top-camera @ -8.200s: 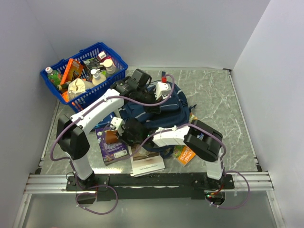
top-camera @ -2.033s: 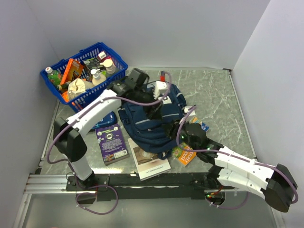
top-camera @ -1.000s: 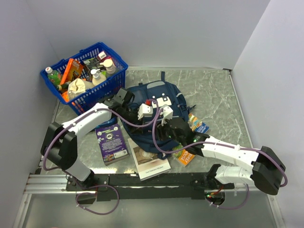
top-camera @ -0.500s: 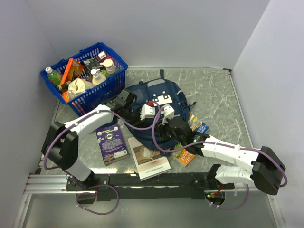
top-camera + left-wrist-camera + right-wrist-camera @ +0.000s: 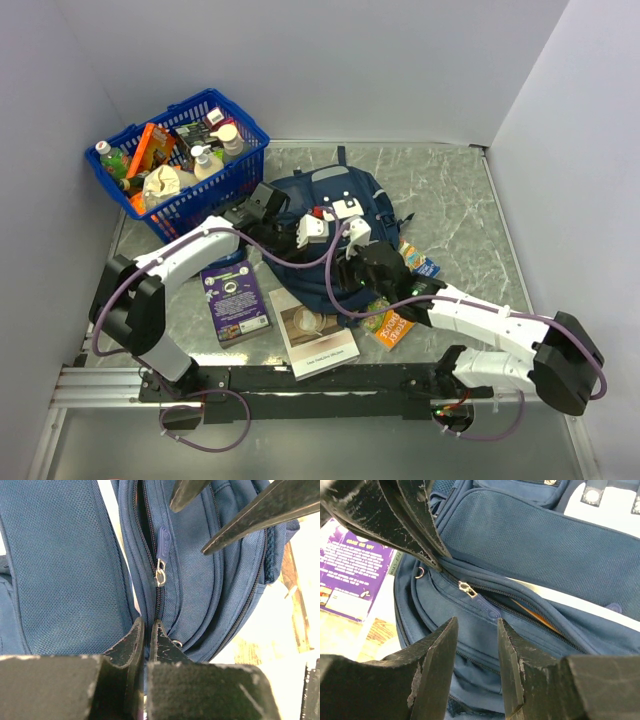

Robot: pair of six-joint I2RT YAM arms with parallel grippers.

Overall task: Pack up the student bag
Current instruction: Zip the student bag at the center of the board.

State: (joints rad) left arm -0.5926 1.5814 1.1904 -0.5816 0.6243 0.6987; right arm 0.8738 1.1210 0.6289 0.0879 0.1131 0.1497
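The student bag [image 5: 335, 200], a navy backpack, lies in the middle of the table. My left gripper [image 5: 325, 240] is shut on a fold of its fabric beside a zip; in the left wrist view the left gripper [image 5: 148, 626] has its jaws pinched together just below the zip slider [image 5: 160, 576]. My right gripper [image 5: 350, 262] is open and empty, close to the left one. In the right wrist view the right gripper [image 5: 477, 625] hovers just short of the blue zip pull [image 5: 485, 605]. The zip is partly open, and something orange [image 5: 536, 616] shows inside.
A blue plastic basket [image 5: 250, 132] full of bottles and packets stands at the back left. A purple book [image 5: 235, 300], a white book [image 5: 318, 338] and an orange packet [image 5: 388, 326] lie along the bag's near side. Another packet [image 5: 416, 262] lies at its right.
Since two seconds ago the right arm has moved a little to the left over the bag. The left gripper has come down onto the bag by the zip. Both have barely moved in the last half second.
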